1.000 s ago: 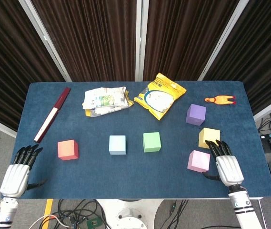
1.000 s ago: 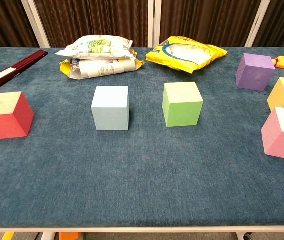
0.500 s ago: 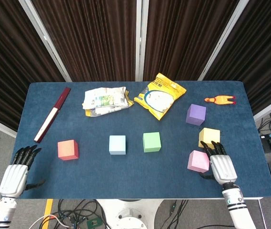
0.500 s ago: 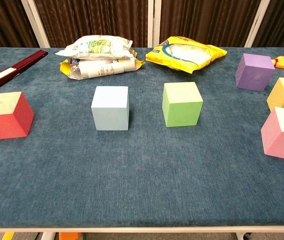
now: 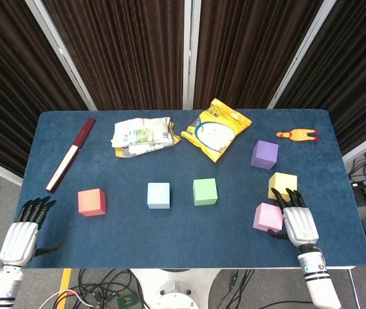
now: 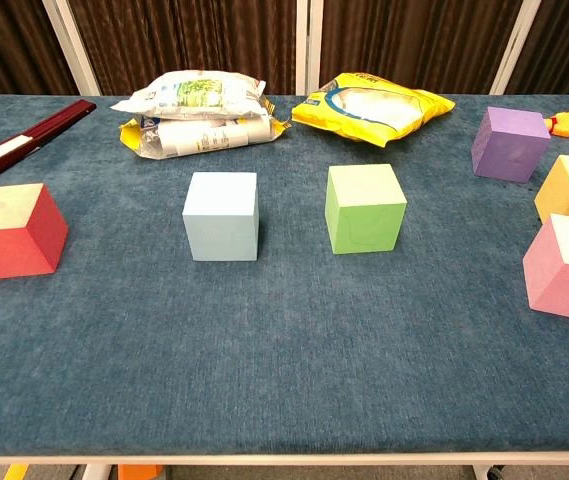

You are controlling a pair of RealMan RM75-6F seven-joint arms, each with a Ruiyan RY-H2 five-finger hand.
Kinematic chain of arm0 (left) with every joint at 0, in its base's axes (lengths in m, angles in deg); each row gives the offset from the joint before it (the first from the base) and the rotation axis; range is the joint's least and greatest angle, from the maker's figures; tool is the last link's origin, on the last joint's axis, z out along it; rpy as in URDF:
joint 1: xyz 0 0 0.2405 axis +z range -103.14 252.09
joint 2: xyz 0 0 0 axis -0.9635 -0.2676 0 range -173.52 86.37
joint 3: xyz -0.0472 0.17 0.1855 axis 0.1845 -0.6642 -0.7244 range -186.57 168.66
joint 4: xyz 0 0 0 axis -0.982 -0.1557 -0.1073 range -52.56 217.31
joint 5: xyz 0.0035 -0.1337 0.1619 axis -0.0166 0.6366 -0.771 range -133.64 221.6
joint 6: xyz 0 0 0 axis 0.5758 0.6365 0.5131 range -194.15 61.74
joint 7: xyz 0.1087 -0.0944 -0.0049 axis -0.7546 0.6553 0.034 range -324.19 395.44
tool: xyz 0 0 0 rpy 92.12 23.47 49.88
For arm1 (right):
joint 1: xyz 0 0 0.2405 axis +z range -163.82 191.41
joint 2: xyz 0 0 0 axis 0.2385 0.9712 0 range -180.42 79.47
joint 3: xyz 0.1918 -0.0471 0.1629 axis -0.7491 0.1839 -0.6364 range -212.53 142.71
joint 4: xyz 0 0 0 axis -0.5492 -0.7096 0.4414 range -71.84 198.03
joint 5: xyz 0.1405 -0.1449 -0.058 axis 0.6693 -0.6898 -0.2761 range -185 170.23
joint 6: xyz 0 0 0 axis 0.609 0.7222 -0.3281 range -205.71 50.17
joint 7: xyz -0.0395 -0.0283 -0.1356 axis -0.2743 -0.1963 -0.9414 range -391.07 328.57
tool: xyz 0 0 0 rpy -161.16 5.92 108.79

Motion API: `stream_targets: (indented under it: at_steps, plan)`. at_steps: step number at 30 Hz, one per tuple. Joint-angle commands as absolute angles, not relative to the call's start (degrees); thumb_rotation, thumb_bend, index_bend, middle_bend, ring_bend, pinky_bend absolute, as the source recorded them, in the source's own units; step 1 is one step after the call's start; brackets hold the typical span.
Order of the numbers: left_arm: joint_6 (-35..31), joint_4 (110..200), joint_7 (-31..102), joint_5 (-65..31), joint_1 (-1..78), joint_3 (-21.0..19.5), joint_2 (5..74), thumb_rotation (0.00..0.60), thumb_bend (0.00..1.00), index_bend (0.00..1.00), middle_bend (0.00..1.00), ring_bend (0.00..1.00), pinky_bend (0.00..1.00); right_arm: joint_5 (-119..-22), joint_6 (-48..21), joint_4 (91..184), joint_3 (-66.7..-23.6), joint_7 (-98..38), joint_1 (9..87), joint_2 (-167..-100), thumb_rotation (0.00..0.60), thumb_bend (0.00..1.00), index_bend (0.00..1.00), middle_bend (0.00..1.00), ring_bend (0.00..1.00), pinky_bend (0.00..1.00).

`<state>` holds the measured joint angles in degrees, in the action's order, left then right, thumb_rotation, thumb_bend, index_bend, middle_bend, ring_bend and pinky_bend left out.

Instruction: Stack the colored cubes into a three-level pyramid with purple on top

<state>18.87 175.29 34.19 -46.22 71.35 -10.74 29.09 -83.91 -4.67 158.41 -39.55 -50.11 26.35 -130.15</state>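
right hand closes in on the pink cube

the right hand [image 5: 298, 223] has sunk a little over the last second, still beside the yellow foam-like cube [image 5: 282, 185] and the pink cube [image 5: 268, 217] at the near right of the blue felt-covered table [image 5: 170, 238]. its fingers [image 5: 291, 196] are spread and hold nothing; the thumb appears to reach toward the pink cube's side, though whether it touches is hard to tell. in the chest view only dark fingertips show at the right edge.

the left hand [image 5: 23, 233] rests off the table's near left corner, fingers apart and empty, in much the same place as a second ago.

no stacking has begun. the red cube [image 5: 91, 201], pale blue cube [image 5: 158, 195] and green cube [image 5: 204, 191] sit apart in a loose row across the middle (a likely start for the base). the purple cube [image 5: 264, 154], meant for the top, stands alone at the far right, beyond the yellow one.

the shift suggests the pink cube is the first pick, probably to be carried toward the row. the yellow cube stands near, so the fingers may nudge it.
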Motion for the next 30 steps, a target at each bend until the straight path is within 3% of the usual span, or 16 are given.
stream_targets:
  at_steps: [1, 8, 15, 21, 30]
  plan:
    - [18.8, 175.1, 34.4, -46.1, 71.4, -10.8, 29.1, 0.600, 0.02, 0.10, 0.05, 0.00, 0.02, -84.3, -3.7, 157.4, -40.1, -50.7, 26.6, -131.3, 0.600, 0.02, 0.00, 0.43, 0.00, 0.00]
    - [18.6, 174.7, 35.0, -45.9, 71.3, -10.8, 29.1, 0.600, 0.02, 0.10, 0.05, 0.00, 0.03, -86.8, -4.6, 158.1, -42.3, -49.1, 29.6, -130.2, 0.600, 0.10, 0.00, 0.51, 0.04, 0.00]
    - [17.8, 174.2, 35.1, -45.3, 71.0, -10.7, 29.4, 0.600, 0.02, 0.10, 0.05, 0.00, 0.03, -86.5, -12.9, 157.5, -46.0, -49.5, 37.2, -127.2, 0.600, 0.10, 0.00, 0.51, 0.05, 0.00]
    - [17.1, 173.4, 35.4, -44.5, 70.8, -10.6, 29.8, 0.600, 0.02, 0.10, 0.05, 0.00, 0.02, -86.1, -21.8, 151.6, -47.3, -47.8, 44.2, -127.2, 0.600, 0.10, 0.00, 0.50, 0.05, 0.00]
    - [16.2, 172.4, 36.3, -43.7, 70.5, -10.2, 30.0, 0.600, 0.02, 0.10, 0.05, 0.00, 0.03, -87.2, -25.0, 143.0, -47.0, -42.8, 49.3, -131.8, 0.600, 0.10, 0.00, 0.48, 0.05, 0.00]
